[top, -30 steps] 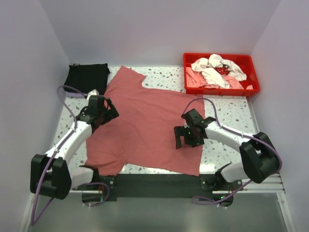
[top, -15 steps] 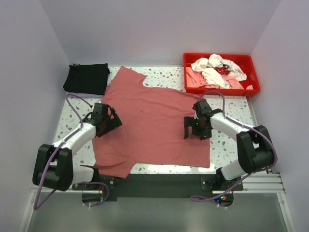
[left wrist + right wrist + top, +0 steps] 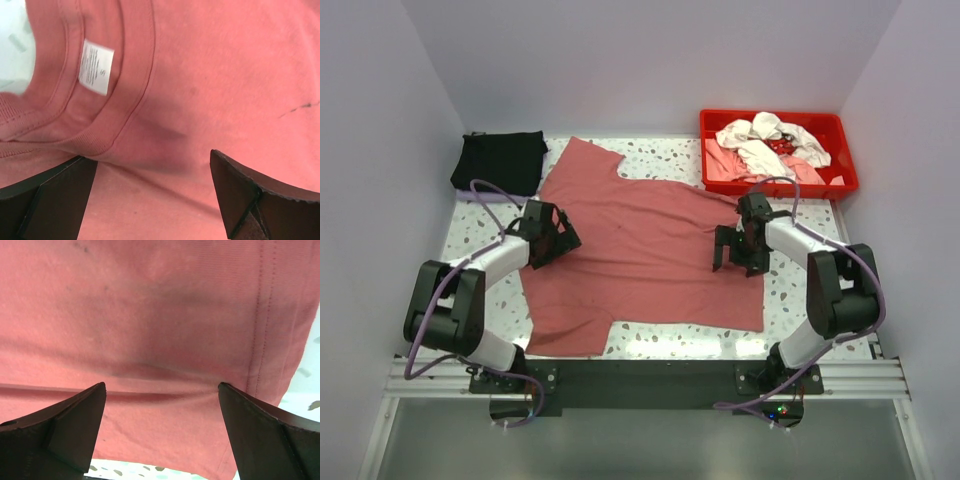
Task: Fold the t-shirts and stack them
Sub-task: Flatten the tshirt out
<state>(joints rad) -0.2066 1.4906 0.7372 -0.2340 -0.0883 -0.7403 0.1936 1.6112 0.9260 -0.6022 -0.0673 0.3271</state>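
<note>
The red shirt (image 3: 640, 265) is lying spread out. The left gripper (image 3: 558, 238) and right gripper (image 3: 732, 258) are resting over its edges, both gaping open and grasping nothing.

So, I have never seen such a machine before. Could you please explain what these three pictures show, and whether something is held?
The machine is two robot arms fixed at the near edge of a speckled table. The big picture looks down from above and behind them. The other two come from cameras on the wrists, so the dark shapes at the bottom are that arm's own fingers. A brick-red t-shirt lies spread flat in the middle. The left gripper is over its collar, where a white label shows; the right gripper is over the hem opposite. Both are open, so nothing is gripped. A folded black t-shirt lies at the far left corner, and a red tray at the far right holds crumpled white and pink shirts.
</note>
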